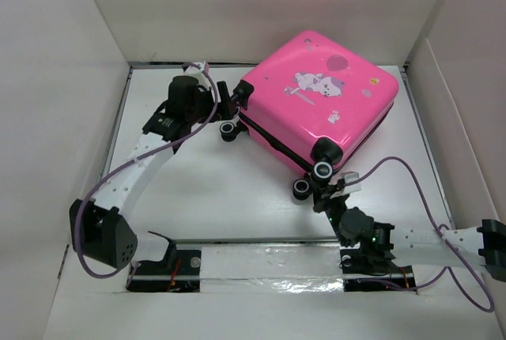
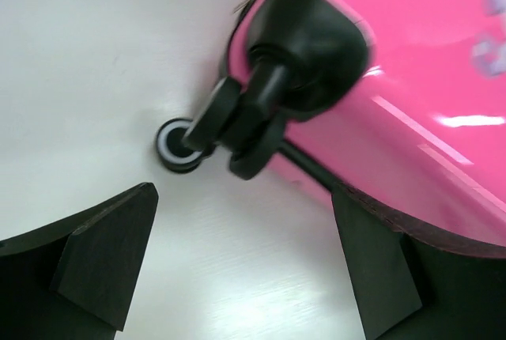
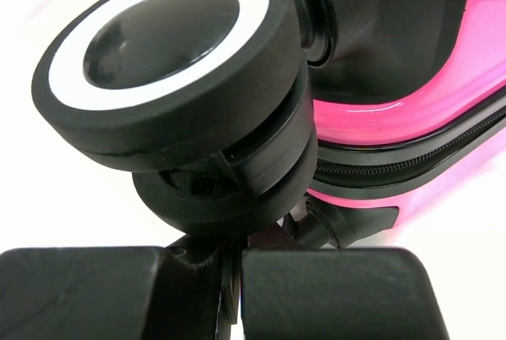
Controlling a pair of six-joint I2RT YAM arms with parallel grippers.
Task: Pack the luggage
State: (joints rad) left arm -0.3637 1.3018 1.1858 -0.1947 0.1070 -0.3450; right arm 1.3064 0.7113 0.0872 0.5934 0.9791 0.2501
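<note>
The hot-pink luggage lies flat and closed on the table at the back right, cartoon print up. My left gripper is open at its left corner, just above a black wheel. In the left wrist view the gripper is open over bare table, its right finger against the pink shell, with the wheel ahead. My right gripper is at the near corner wheels. In the right wrist view it is shut on a thin dark tab just under a wheel, beside the black zipper line.
White walls box in the table on the left, back and right. The right arm's purple cable loops over the table near the luggage's front right. A taped strip runs along the near edge between the arm bases.
</note>
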